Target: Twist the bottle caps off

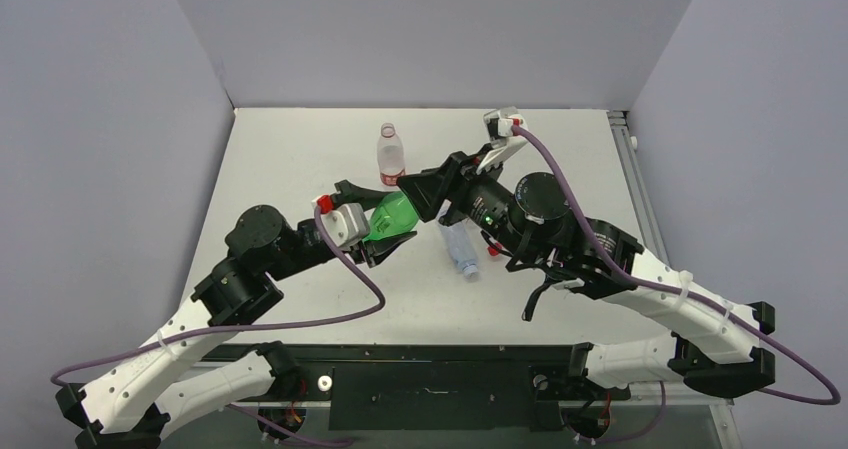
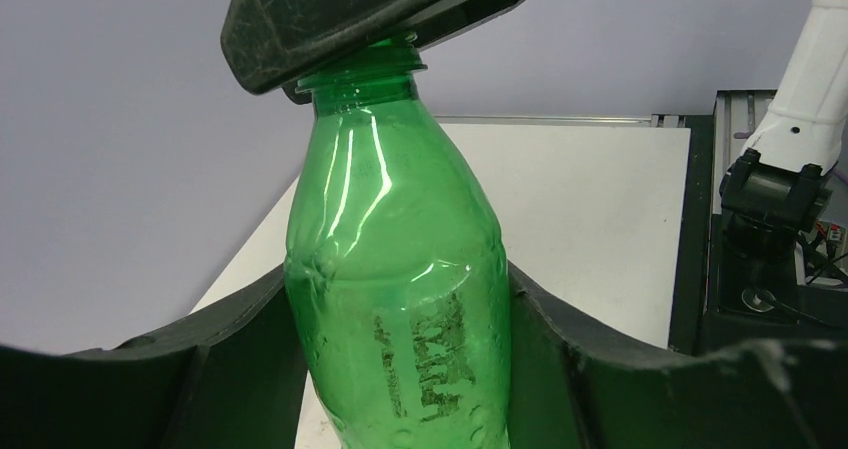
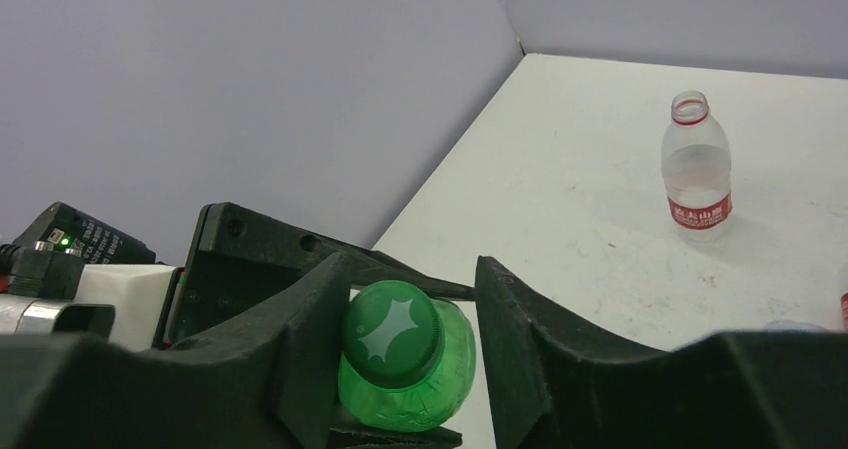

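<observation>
The left gripper (image 2: 395,314) clenches the green bottle (image 2: 400,229); right gripper (image 3: 412,304) straddles its green cap (image 3: 390,334), jaws closing; red-labelled bottle (image 3: 697,169) looks uncapped.

The green cap (image 3: 390,334) carries a pale four-pointed star sign. The clear bottle (image 3: 697,159) wears a red label (image 3: 699,212) with white characters, too small to read.

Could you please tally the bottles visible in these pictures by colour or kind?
Green bottle: 1
Clear bottle with red label: 1
Clear bottles lying on their sides: 2
Total: 4 in view
</observation>
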### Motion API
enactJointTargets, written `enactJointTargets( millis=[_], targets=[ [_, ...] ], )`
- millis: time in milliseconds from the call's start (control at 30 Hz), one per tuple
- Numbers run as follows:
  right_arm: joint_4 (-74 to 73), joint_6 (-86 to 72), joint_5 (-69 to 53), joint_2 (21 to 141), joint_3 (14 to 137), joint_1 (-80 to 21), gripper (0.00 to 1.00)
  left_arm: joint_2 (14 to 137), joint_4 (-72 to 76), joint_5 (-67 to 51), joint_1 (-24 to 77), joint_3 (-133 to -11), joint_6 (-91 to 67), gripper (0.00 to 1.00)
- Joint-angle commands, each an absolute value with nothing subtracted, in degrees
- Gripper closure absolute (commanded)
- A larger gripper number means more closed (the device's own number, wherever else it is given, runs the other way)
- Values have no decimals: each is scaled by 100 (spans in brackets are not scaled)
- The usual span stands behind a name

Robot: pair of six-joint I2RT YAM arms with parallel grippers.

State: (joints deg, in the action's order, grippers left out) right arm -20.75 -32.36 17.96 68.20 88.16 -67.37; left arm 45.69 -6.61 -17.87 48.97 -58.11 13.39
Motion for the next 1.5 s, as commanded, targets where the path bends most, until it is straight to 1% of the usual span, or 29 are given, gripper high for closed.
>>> enactJointTargets(
  millis=[0,33,100,133,167,233,333,467,533,600,633,667,800,933,1067,1100,1133,1167,1200,1233,1267,1300,1333,1367,1467],
  targets=[
    [-1899,-3153,2083,6849,9139,-6798,64,4473,-271,-1768,4915,-5914,1388,94],
    [-1872,-3154,2072,6861,9162,-6796,67,4478,-254,-1743,4920,-5891,1380,94],
    [-1859,-3162,2034,6907,9210,-6808,81,4497,-186,-1686,4915,-5870,1343,94],
    [-1867,-3163,2019,6950,9237,-6810,84,4512,-121,-1665,4918,-5871,1298,94],
    [-1869,-3164,1990,6982,9279,-6827,92,4549,-104,-1598,4917,-5882,1264,94],
    [-1883,-3152,1958,7046,9346,-6835,100,4647,11,-1497,4916,-5950,1147,95],
    [-1828,-3062,1815,7078,9396,-6842,100,4787,223,-1423,4913,-6103,887,97],
    [-1775,-2573,1156,7042,9647,-6842,100,4895,298,-1614,4904,-6390,519,98],
    [-1868,-2213,566,7027,9926,-6823,100,4950,279,-1878,4875,-6619,212,100],
    [-2031,-1892,-533,7054,10318,-6800,100,5051,232,-2600,4803,-6907,-182,100],
    [-2105,-1710,-802,7094,10450,-6795,100,5087,256,-2768,4792,-7004,-507,100],
    [-2260,-1637,-1343,7120,10736,-6790,100,5163,277,-3030,4784,-7185,-662,100],
    [-2557,-1344,-2811,7235,11276,-6798,100,5297,486,-3547,4781,-7531,-1370,100],
    [-2436,-1277,-3313,7153,11283,-6811,100,5342,448,-3917,4789,-7669,-1744,100],
    [-2670,-1060,-3132,7197,11405,-6820,100,5311,436,-3929,4799,-7657,-1751,100],
    [-2812,-1031,-2838,7215,11487,-6816,98,5292,423,-3898,4792,-7616,-1642,100],
    [-2869,-998,-2592,7229,11513,-6819,79,5278,401,-3798,4791,-7596,-1550,100],
    [-2890,-1000,-1949,7227,11514,-6824,68,5246,337,-3732,4790,-7542,-1357,100],
    [-2860,-1056,-1502,7188,11483,-6834,49,5225,301,-3539,4790,-7515,-1232,100],
    [-2734,-1095,-674,7167,11398,-6845,41,5180,251,-3431,4794,-7429,-969,100],
    [-2668,-1135,-188,7135,11355,-6890,28,5156,231,-3187,4797,-7380,-631,100],
    [-2557,-1148,592,7127,11300,-6976,25,5110,216,-2935,4792,-7277,-447,100],
    [-2504,-1148,868,7139,11275,-7021,22,5074,203,-2821,4791,-7220,-48,100],
    [-2415,-1150,1322,7151,11234,-7147,21,5037,203,-2586,4795,-7114,169,100],
    [-2666,-1086,2141,7533,11500,-7416,20,4954,241,-2158,4810,-6897,1011,100]
  ],
)
